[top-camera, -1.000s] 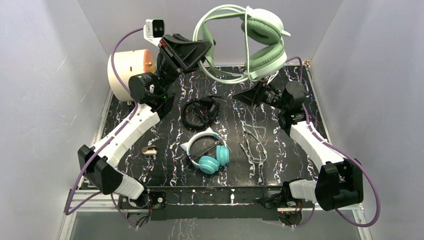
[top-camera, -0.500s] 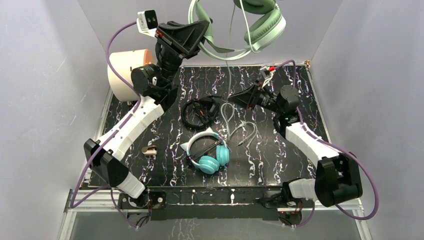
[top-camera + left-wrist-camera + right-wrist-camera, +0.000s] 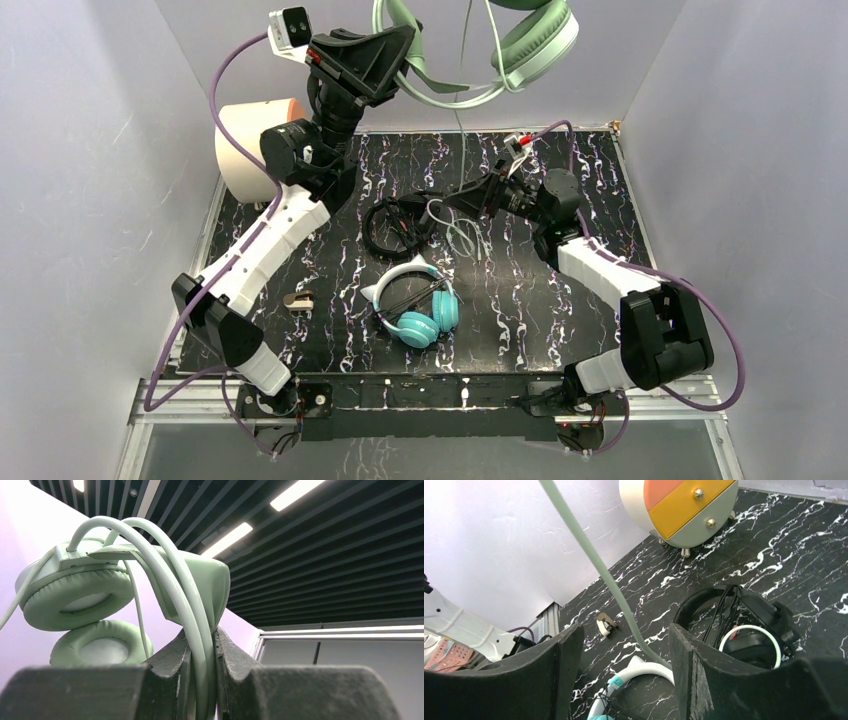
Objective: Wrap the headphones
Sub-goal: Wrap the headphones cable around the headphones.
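- Since the earlier frames the left gripper (image 3: 405,45) had carried the green headset (image 3: 535,40) higher, so that its cups were cut by the top edge of the overhead view. The right gripper (image 3: 440,203) had swung left and down toward mid-table, and the slack of the cable (image 3: 463,150) on the table (image 3: 540,300) had drawn in to a small loop.
- The left jaws were clamped on the headband, as the left wrist view showed, with the band pinched between the two fingers (image 3: 175,665) and the cups hanging to the left.
- The right jaws stood open, holding nothing.
- In the right wrist view the cable (image 3: 594,555) ran slantwise through the gap between the fingers without touching either.
- The relation that mattered: the cable hung nearly straight down from the headset, so its long axis was close to vertical. It crossed the right jaws' gap, and the right arm was plainly the nearer one to take it.
- Judged from this, the wrapping had not yet started. Closing on the cable looked like the next need, and it could slip out of so wide a gap.
- The headset was pale sage, with thick padded cups, a double tube band and a thin light cable.
- The black headset (image 3: 395,225) lay just beside the right fingertips, and the teal headset (image 3: 420,310) nearer the bases, both on the table.
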Controlling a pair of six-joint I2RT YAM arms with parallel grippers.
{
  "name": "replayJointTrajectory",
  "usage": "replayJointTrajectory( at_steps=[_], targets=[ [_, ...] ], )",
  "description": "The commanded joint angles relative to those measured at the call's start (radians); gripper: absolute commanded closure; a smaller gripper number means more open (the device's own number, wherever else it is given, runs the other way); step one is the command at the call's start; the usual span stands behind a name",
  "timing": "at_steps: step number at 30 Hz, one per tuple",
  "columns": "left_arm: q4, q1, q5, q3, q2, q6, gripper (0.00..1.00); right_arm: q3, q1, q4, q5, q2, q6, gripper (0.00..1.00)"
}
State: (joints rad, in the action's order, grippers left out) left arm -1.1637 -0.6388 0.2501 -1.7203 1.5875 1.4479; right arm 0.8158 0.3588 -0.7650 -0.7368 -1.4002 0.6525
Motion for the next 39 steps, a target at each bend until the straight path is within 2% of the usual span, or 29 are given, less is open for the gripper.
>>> replayJointTrajectory(
  at_steps=[1, 4, 6, 9, 10, 11, 14, 17, 21, 25, 28, 31, 34, 39],
  targets=[
    [-0.107, -0.004, -0.038, -0.090, -0.015, 0.004, 1.00, 0.071, 0.027, -0.106, 0.043, -0.018, -0.050, 0.31],
    [-0.105, -0.006, -0.040, -0.108, -0.005, 0.002, 1.00, 0.064, 0.037, -0.120, 0.097, -0.037, -0.063, 0.38],
    [-0.106, -0.009, -0.045, -0.122, -0.004, -0.015, 1.00, 0.047, 0.040, -0.162, 0.109, -0.050, -0.043, 0.50],
    [-0.101, -0.016, -0.041, -0.165, 0.008, -0.098, 1.00, 0.022, 0.068, -0.174, 0.085, -0.053, -0.026, 0.77],
    [-0.086, -0.016, -0.037, -0.181, 0.012, -0.133, 1.00, 0.012, 0.081, -0.124, 0.090, -0.038, -0.024, 0.91],
    [-0.051, -0.015, -0.031, -0.193, 0.012, -0.179, 1.00, -0.003, 0.089, -0.075, 0.100, -0.014, -0.025, 1.00],
    [0.133, -0.017, -0.023, -0.199, -0.020, -0.443, 1.00, -0.030, 0.108, 0.138, 0.147, 0.122, -0.055, 1.00],
    [0.246, -0.018, -0.052, -0.166, -0.051, -0.667, 1.00, 0.015, 0.124, 0.432, 0.175, 0.272, -0.164, 1.00],
    [0.405, -0.017, -0.130, -0.120, -0.086, -0.904, 1.00, 0.118, 0.127, 0.841, 0.229, 0.468, -0.306, 1.00],
    [0.580, -0.016, -0.193, -0.096, -0.124, -1.085, 1.00, 0.233, 0.126, 1.151, 0.339, 0.604, -0.381, 1.00],
    [0.685, -0.017, -0.236, -0.045, -0.173, -1.157, 1.00, 0.345, 0.126, 1.308, 0.476, 0.657, -0.427, 1.00],
    [0.787, -0.016, -0.215, -0.005, -0.219, -1.163, 1.00, 0.475, 0.126, 1.403, 0.602, 0.644, -0.478, 1.00],
    [0.905, -0.016, -0.190, 0.038, -0.269, -1.122, 1.00, 0.609, 0.127, 1.453, 0.719, 0.601, -0.537, 1.00],
    [1.042, -0.016, -0.163, 0.116, -0.370, -0.957, 1.00, 0.707, 0.126, 1.461, 0.880, 0.539, -0.621, 1.00]
  ],
)
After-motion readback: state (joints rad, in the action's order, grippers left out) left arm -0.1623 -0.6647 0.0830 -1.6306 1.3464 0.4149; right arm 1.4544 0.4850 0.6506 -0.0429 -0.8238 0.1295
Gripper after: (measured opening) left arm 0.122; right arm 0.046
